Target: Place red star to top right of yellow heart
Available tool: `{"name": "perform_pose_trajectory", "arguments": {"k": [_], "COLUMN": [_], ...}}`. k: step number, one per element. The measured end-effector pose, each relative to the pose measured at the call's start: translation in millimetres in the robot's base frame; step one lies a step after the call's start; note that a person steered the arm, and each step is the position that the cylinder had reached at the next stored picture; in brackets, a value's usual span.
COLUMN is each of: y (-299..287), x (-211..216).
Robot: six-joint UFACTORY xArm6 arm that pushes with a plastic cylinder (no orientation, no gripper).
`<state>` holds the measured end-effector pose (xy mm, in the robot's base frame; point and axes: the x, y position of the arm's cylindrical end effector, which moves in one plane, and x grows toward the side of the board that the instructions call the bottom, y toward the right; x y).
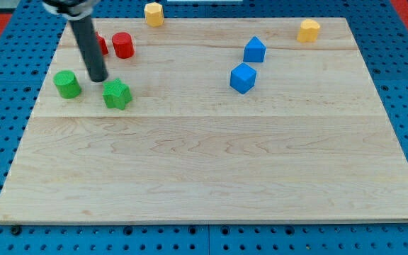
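my tip [98, 78] (a bare rod, no end effector jaws) sits between green cylinder [67, 84] and green star [117, 94].

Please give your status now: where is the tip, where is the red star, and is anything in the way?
My tip between green cylinder and green star. Red block partly hidden behind rod, shape unclear. Red cylinder beside it.
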<state>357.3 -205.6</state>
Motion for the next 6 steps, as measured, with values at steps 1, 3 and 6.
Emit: {"name": "perform_pose_trajectory", "arguments": {"k": [1,3,6], "y": [-13.2,55.1,60.4], "x": [7.2,-4.8,42.9]}}
